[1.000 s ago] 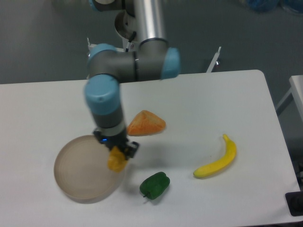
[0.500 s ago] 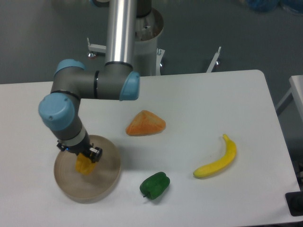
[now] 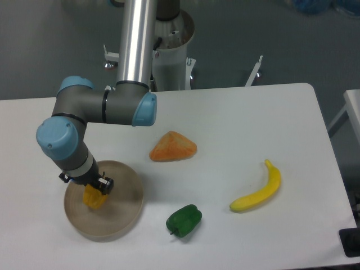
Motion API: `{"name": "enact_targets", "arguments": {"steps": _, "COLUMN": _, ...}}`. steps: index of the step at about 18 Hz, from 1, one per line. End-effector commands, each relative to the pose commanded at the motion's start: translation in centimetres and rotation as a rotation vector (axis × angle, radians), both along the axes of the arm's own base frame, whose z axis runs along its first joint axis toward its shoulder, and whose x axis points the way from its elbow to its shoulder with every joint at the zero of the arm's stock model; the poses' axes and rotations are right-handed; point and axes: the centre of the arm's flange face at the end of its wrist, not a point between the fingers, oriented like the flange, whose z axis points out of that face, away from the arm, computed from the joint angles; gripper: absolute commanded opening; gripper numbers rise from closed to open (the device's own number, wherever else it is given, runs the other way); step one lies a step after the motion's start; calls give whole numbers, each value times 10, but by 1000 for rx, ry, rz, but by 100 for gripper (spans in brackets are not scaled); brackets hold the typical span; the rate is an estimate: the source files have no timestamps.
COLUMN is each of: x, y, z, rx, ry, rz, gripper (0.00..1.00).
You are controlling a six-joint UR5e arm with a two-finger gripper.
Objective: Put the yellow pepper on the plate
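Here the bent arm's claw (image 3: 93, 192) grips the yellow pepper (image 3: 93, 198) over the plate (image 3: 121, 208).

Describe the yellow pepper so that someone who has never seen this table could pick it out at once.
Find the round beige plate at the table's front left. Over it, at the gripper, is the yellow pepper: small, blocky, yellow-orange. The banana is long and curved, and the orange wedge lies on the table.

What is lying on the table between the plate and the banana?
In the camera view, the green pepper lies between the plate and the banana, nearer the plate. The rest of that stretch is bare table.
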Motion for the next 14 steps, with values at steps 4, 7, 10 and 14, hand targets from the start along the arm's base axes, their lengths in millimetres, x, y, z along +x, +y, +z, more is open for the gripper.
{"name": "enact_targets", "arguments": {"steps": 4, "x": 0, "y": 0, "z": 2, "rx": 3, "ry": -1, "rz": -2, "gripper": 74}}
{"name": "enact_targets", "arguments": {"steps": 7, "x": 0, "y": 0, "z": 10, "rx": 14, "ry": 6, "rz": -3, "gripper": 100}}
{"name": "enact_targets", "arguments": {"steps": 10, "x": -3, "y": 0, "z": 22, "rx": 31, "ry": 11, "rz": -12, "gripper": 100}}
{"name": "enact_targets", "arguments": {"steps": 14, "x": -46, "y": -7, "z": 48, "rx": 62, "ry": 19, "rz": -13, "gripper": 100}}
